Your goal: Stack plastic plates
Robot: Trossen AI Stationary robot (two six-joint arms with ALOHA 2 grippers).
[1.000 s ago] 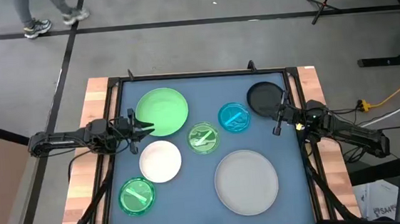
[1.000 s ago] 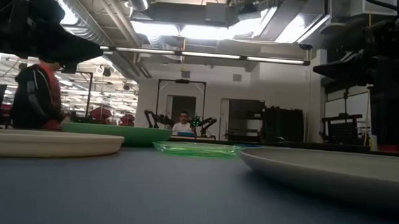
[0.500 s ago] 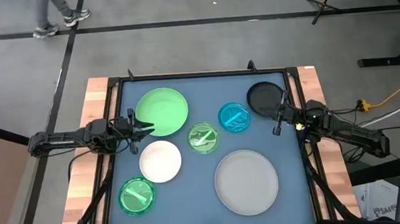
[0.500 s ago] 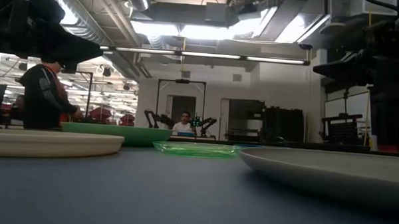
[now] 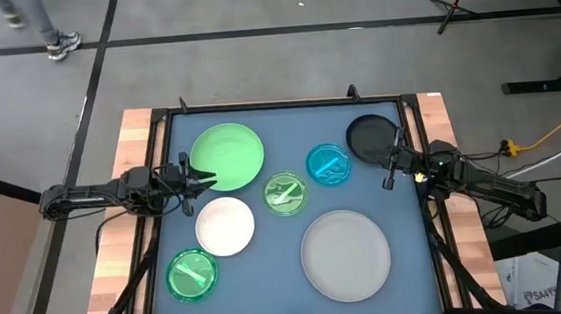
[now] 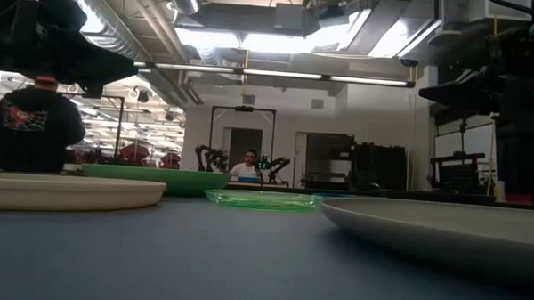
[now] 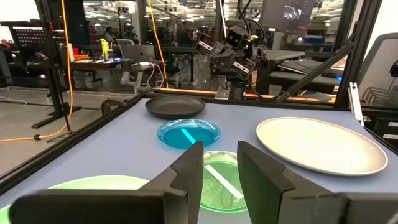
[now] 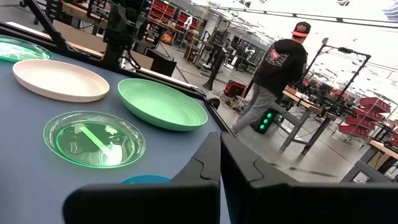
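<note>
Seven plastic plates lie apart, each flat on the blue table top: a large light green one [image 5: 227, 156], a white one [image 5: 225, 227], a small translucent green one [image 5: 284, 194], a second small green one [image 5: 192, 275], a blue one [image 5: 328, 165], a black one [image 5: 371, 137] and a large grey one [image 5: 345, 255]. My left gripper [image 5: 210, 179] hovers level over the light green plate's near rim, open by a narrow gap [image 7: 221, 150] with nothing in it. My right gripper [image 5: 389, 179] hangs level beside the black plate, shut [image 8: 219, 140] and empty.
A raised black frame [image 5: 276, 104] borders the table, with wooden strips [image 5: 125, 219] outside it. Bare blue surface lies along the near edge between the small green and grey plates. A person [image 8: 277, 68] walks in the room beyond the table.
Both arms and all the plates have kept still. Only the person beyond the table's far left corner has walked on toward the left.
</note>
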